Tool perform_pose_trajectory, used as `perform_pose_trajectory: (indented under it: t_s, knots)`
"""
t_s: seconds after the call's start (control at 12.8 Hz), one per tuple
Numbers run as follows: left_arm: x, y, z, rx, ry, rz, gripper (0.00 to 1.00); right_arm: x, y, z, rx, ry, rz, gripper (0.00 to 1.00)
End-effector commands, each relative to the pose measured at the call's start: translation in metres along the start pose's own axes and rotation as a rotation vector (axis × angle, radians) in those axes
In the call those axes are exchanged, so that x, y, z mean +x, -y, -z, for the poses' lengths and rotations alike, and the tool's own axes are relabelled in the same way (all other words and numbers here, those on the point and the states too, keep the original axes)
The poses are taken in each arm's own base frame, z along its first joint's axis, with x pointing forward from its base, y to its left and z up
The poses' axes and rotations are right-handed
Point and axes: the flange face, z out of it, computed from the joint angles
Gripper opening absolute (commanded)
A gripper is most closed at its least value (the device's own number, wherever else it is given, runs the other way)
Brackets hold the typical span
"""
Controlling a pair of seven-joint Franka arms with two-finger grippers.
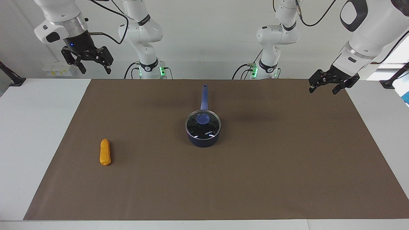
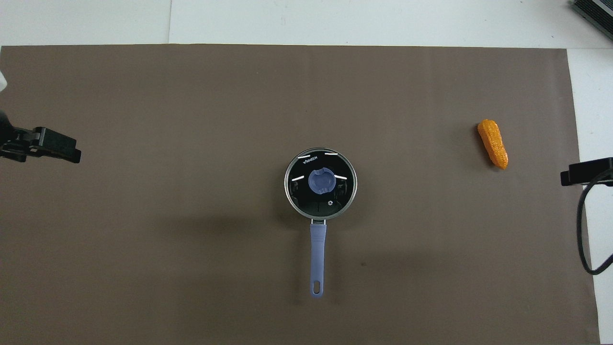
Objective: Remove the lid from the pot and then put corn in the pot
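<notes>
The dark blue pot [image 1: 203, 141] stands at the middle of the brown mat, its long handle [image 1: 204, 95] pointing toward the robots. The glass lid [image 1: 207, 129] with its blue knob sits on the pot. In the overhead view the lid [image 2: 321, 181] covers the pot's mouth. The orange-yellow corn [image 1: 105, 152] lies on the mat toward the right arm's end, also seen from overhead [image 2: 493, 143]. My left gripper [image 1: 323, 91] hangs open and empty over the mat's edge at the left arm's end. My right gripper [image 1: 96, 70] is open and empty, raised high at the right arm's end.
The brown mat [image 1: 271, 166] covers most of the white table [image 1: 38, 127]. Both arm bases stand at the robots' edge. A dark object [image 2: 594, 12] shows at the table's corner farthest from the robots, at the right arm's end.
</notes>
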Motion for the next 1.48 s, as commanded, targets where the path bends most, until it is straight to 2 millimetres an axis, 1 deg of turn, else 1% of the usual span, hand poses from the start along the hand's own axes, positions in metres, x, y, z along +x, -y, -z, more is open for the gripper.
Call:
perform_pose_trajectory:
  t_s: [0.0, 0.08, 0.16, 0.31, 0.39, 0.47, 0.62, 0.7, 0.78, 0.86, 1.09, 1.25, 1.32, 1.4]
  knots:
    - [0.003, -0.012, -0.015, 0.017, -0.002, -0.013, 1.0, -0.003, -0.001, 0.0, -0.01, -0.024, -0.003, 1.0]
    - [0.005, -0.015, -0.025, 0.018, -0.001, -0.018, 1.0, 0.003, -0.002, -0.008, -0.01, -0.025, -0.003, 1.0]
    - [0.007, -0.018, -0.032, 0.018, -0.005, -0.024, 1.0, 0.01, -0.001, -0.022, -0.01, -0.027, 0.002, 1.0]
    - [0.012, -0.031, -0.052, 0.02, -0.011, -0.045, 1.0, 0.03, 0.0, -0.059, -0.012, -0.071, 0.027, 1.0]
    - [0.015, -0.043, -0.062, 0.021, -0.017, -0.064, 1.0, 0.043, 0.001, -0.08, -0.011, -0.083, 0.039, 1.0]
    - [0.018, -0.047, -0.071, 0.022, -0.019, -0.065, 1.0, 0.059, 0.001, -0.103, -0.011, -0.082, 0.053, 1.0]
    - [0.022, -0.078, -0.089, 0.023, -0.038, -0.044, 1.0, 0.087, 0.001, -0.141, -0.018, -0.114, 0.076, 1.0]
    - [0.022, -0.088, -0.099, 0.023, -0.045, -0.037, 1.0, 0.1, -0.003, -0.163, -0.024, -0.123, 0.084, 1.0]
    - [0.023, -0.101, -0.106, 0.022, -0.058, -0.022, 1.0, 0.115, -0.009, -0.19, -0.031, -0.143, 0.098, 1.0]
    - [0.024, -0.117, -0.115, 0.023, -0.054, -0.017, 1.0, 0.127, -0.016, -0.211, -0.04, -0.169, 0.112, 1.0]
    - [0.033, -0.161, -0.14, 0.02, -0.067, 0.012, 1.0, 0.148, -0.02, -0.268, -0.053, -0.183, 0.131, 1.0]
    - [0.037, -0.198, -0.159, 0.014, -0.08, 0.05, 1.0, 0.157, -0.041, -0.308, -0.056, -0.19, 0.155, 1.0]
    - [0.038, -0.214, -0.17, 0.014, -0.079, 0.055, 1.0, 0.161, -0.049, -0.328, -0.036, -0.202, 0.156, 1.0]
    - [0.041, -0.226, -0.176, 0.01, -0.087, 0.078, 1.0, 0.164, -0.051, -0.341, -0.021, -0.22, 0.159, 1.0]
